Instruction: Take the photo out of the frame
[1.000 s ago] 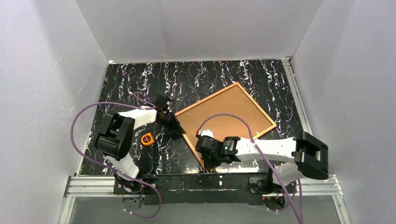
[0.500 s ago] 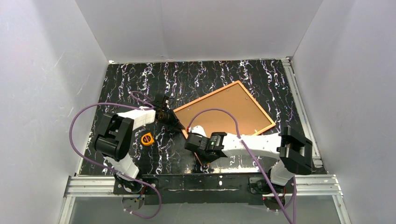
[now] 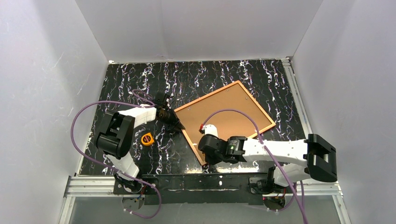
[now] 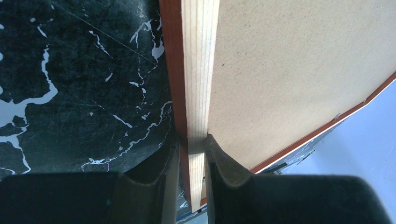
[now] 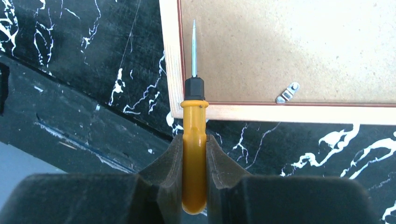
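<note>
The frame (image 3: pixel 258 103) lies face down on the black marbled table, its thin red-brown border around the photo (image 3: pixel 224 100), whose plain brown board back faces up; the print side is hidden. My left gripper (image 3: pixel 177 125) is shut on the frame's left rail (image 4: pixel 196 70), one finger outside and one on the board back (image 4: pixel 289 70). My right gripper (image 3: pixel 208 158) is shut on a yellow-handled screwdriver (image 5: pixel 194 135). Its thin metal tip lies over the board back (image 5: pixel 289 42), just inside the frame's near corner (image 5: pixel 173 109). A small metal retaining tab (image 5: pixel 286 93) sits on the board back, just inside the near rail.
A yellow-and-black tape measure (image 3: pixel 147 138) lies on the table left of the frame. White walls close in the table on the left, back and right. A black metal rail (image 3: pixel 187 182) runs along the near edge by the arm bases.
My right arm swung left along the frame's near corner, then came back right, still holding the screwdriver. The frame shifted slightly. My left gripper kept its grip on the left rail.
</note>
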Controlling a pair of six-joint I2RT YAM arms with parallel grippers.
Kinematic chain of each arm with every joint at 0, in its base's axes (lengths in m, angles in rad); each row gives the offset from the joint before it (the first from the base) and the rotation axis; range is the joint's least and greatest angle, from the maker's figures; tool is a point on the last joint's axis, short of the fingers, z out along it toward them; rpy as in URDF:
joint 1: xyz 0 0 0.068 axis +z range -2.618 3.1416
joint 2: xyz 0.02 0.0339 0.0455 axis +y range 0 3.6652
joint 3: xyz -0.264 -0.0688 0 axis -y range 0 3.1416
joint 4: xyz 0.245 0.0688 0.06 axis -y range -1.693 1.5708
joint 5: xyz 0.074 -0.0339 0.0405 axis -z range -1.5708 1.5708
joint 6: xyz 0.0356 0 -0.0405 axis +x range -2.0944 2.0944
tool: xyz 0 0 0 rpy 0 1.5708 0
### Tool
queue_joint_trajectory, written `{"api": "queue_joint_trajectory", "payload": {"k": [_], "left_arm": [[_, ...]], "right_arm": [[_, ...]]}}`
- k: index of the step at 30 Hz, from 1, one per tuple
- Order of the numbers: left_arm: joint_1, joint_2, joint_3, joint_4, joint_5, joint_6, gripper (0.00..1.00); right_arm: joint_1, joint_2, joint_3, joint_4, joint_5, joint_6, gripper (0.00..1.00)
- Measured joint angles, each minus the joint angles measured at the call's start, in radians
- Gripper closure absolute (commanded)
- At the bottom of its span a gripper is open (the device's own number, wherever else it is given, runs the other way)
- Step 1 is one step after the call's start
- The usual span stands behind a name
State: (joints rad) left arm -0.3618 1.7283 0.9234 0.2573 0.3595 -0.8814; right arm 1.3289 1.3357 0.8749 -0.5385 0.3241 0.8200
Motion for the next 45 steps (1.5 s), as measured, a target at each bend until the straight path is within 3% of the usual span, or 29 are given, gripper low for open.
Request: {"api": "queue_joint_trajectory", "payload": {"k": [17,28,33,35,38,45], "left_arm": [[0.005,-0.010,-0.026,0.031,0.011,-0.008,1.00],[0.005,-0.012,-0.031,0.032,0.011,-0.008,1.00],[0.005,-0.011,-0.019,0.020,0.011,-0.001,1.00],[0.005,-0.002,0.002,-0.013,0.014,0.018,0.89],[0.002,0.007,0.024,-0.052,0.015,0.049,0.62],[-0.008,-0.039,0.020,-0.155,0.035,0.128,0.22]], "right_arm": [[0.000,0.154,0.022,0.131,0.051,-0.045,0.99],[-0.001,0.298,0.158,0.077,0.175,-0.039,0.99],[-0.005,0.285,0.163,0.061,0.182,-0.053,0.99],[-0.006,0.235,0.158,0.051,0.178,-0.066,0.99],[-0.006,0.105,0.157,0.027,0.185,-0.087,0.99],[-0.035,-0.262,0.071,-0.003,0.216,-0.110,0.99]]}}
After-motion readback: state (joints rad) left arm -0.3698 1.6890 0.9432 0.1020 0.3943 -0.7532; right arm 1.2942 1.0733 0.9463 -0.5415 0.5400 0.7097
